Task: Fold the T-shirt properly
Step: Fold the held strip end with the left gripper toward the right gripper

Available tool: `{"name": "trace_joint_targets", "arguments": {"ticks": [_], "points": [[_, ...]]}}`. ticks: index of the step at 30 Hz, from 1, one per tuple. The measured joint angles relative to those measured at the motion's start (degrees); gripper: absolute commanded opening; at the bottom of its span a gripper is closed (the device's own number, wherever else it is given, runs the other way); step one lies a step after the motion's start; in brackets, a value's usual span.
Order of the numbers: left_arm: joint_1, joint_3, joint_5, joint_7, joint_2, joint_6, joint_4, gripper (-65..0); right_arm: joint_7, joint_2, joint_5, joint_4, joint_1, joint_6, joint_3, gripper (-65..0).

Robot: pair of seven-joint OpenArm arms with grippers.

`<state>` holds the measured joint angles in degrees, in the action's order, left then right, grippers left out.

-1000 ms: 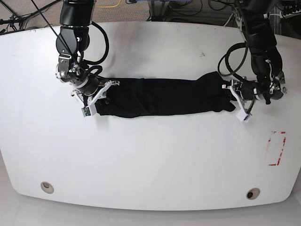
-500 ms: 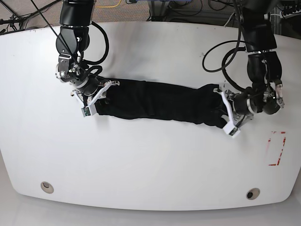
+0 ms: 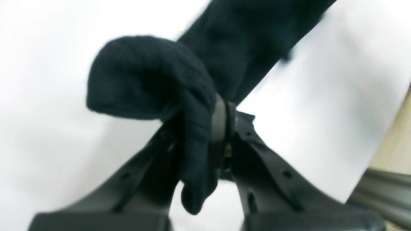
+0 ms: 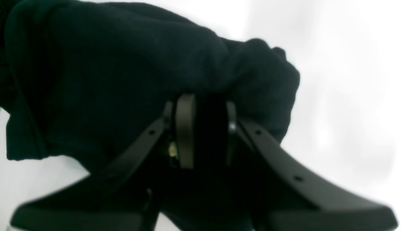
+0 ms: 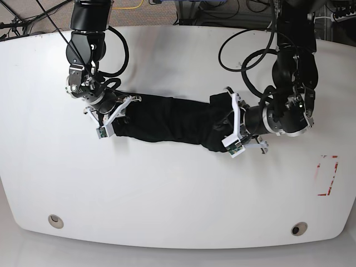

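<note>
The T-shirt [image 5: 167,119] is a black cloth folded into a long strip across the white table [image 5: 178,189]; no print shows. My left gripper [image 5: 231,122], on the right in the base view, is shut on the shirt's right end [image 3: 192,128] and holds it raised above the table. My right gripper [image 5: 114,114], on the left in the base view, is shut on the shirt's left end [image 4: 205,106] and is held a little above the table.
A red rectangle mark [image 5: 328,175] lies near the table's right edge. Two round holes [image 5: 55,221] [image 5: 299,228] sit near the front edge. Cables hang behind the table's far edge.
My left gripper has moved leftward along the strip, carrying the shirt's right end with it, so the strip is shorter. My right gripper has stayed still.
</note>
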<state>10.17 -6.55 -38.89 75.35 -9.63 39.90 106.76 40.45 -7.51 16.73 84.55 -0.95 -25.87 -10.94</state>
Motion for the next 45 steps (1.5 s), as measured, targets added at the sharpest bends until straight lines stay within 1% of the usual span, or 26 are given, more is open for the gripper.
{"name": "trace_joint_targets", "arguments": {"ticks": [4,8,11,17,23,31,36,45], "points": [[0.79,-1.53,0.0,0.07,3.67,0.04,0.17,-65.0,-0.15,-0.11,0.04,-0.26,0.2,-0.07,0.0,-52.8],[1.86,-1.88,-0.26,0.35,5.33,0.04,0.17,-65.0,-0.13,-0.09,0.02,-0.28,0.28,-0.04,0.0,-52.8],[3.13,-1.75,0.9,2.64,7.1,0.02,0.17,-65.0,-0.13,-0.09,0.0,-0.31,0.31,-0.04,0.0,-52.8],[4.74,-2.23,0.46,2.75,10.93,0.04,0.15,-65.0,-0.15,-0.09,0.02,-0.31,0.31,-0.04,0.0,-52.8],[6.23,-2.29,0.31,3.04,12.46,0.04,0.13,-65.0,-0.15,0.02,0.0,-0.31,0.28,-0.04,0.0,-52.8],[6.56,-2.27,0.87,3.28,16.13,0.02,-0.09,-65.0,-0.17,0.04,0.02,-0.31,0.17,-0.02,0.0,-52.8],[6.86,-2.21,0.13,2.91,17.75,0.02,-3.19,-65.0,-0.17,0.04,0.0,-0.31,0.31,-0.02,0.0,-52.8],[7.39,-2.14,0.72,3.1,17.99,0.04,-9.88,-65.0,-0.15,0.07,0.0,-0.31,0.28,-0.02,0.0,-52.8]]}}
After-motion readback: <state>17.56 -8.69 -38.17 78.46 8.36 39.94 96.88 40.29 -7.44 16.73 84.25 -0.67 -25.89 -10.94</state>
